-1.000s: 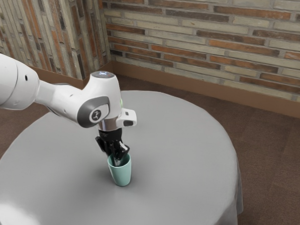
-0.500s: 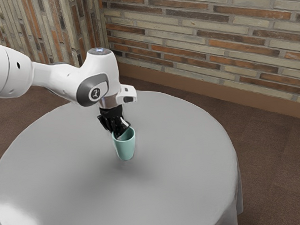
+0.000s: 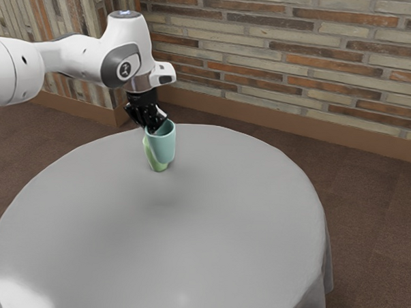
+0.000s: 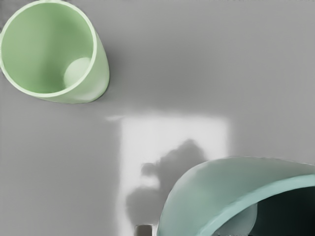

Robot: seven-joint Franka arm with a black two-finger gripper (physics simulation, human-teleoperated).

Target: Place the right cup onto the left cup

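In the exterior view, the black pincer [image 3: 151, 124] is narrow, gripping the teal cup [image 3: 164, 147] at its rim, on the side toward the exterior view's left. The teal cup is held up off the table [image 3: 209, 222], mouth up, and partly hides the light green cup [image 3: 157, 167] behind it.

In the wrist view, the light green cup stands upright on the table, its mouth open and its inside bare. The teal cup looms close under the hand, apart from the green one.

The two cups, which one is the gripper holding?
The teal cup, which the gripper holds by its rim. The other, a light green cup, stands upright on the table, clear of the gripper.
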